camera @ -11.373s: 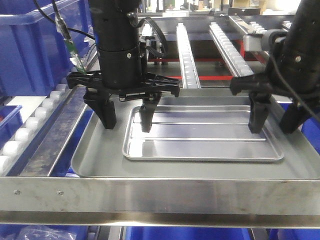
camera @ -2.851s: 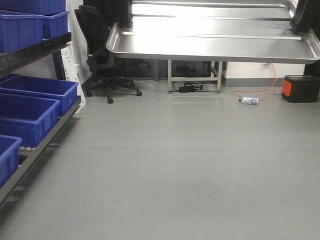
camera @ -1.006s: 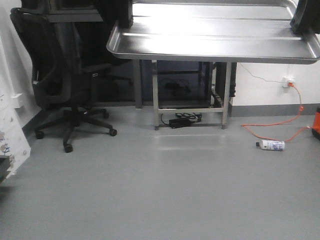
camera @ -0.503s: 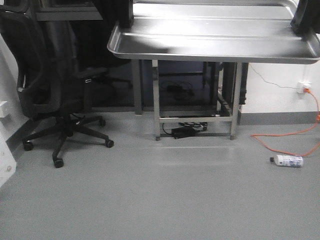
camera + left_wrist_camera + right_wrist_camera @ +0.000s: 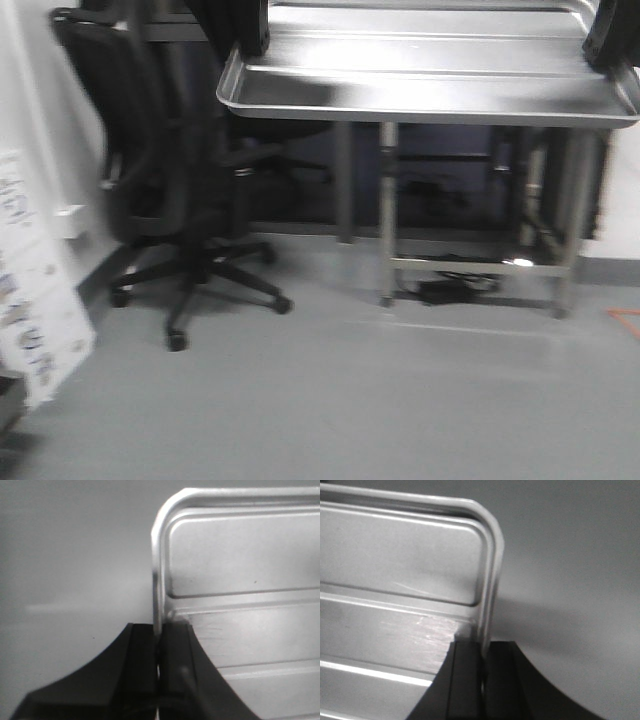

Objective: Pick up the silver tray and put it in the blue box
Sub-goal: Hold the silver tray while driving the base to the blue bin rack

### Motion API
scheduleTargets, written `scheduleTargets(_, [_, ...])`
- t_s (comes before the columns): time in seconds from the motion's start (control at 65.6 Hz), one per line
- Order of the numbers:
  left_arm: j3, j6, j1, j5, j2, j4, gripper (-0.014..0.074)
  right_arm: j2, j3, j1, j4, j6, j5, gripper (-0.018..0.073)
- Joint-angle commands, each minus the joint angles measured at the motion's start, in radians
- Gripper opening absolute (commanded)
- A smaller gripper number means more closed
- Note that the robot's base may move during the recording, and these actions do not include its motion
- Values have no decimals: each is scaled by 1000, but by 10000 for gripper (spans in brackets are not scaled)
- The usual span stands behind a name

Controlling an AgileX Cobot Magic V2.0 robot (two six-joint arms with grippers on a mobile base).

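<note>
The silver tray (image 5: 430,90) hangs in the air across the top of the front view, held level over the floor. My left gripper (image 5: 245,30) is shut on its left rim and my right gripper (image 5: 610,35) on its right rim. In the left wrist view the left gripper (image 5: 159,640) pinches the rolled rim of the tray (image 5: 240,580) near a rounded corner. In the right wrist view the right gripper (image 5: 482,655) pinches the opposite rim of the tray (image 5: 395,565). Ridges show on the tray floor. The blue box is out of view.
A black office chair (image 5: 170,180) stands at the left on the grey floor. Behind the tray is a metal table frame (image 5: 388,210) with a black device (image 5: 445,288) under it. A white panel (image 5: 30,290) leans at the far left.
The scene behind has slid to the right and blurred: chair and table frame shifted right, the bottle and most of the orange cable left the view. The tray stays gripped at both ends.
</note>
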Motion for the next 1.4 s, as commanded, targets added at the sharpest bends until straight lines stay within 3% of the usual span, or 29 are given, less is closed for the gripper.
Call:
scheduleTargets(0.0, [-27, 20, -1, 50, -48, 39, -105, -34, -39, -8, -32, -16, -53, 59])
scheduleTargets(1.387, [-27, 20, -1, 50, -48, 39, -105, -34, -39, -8, -32, -16, -53, 59])
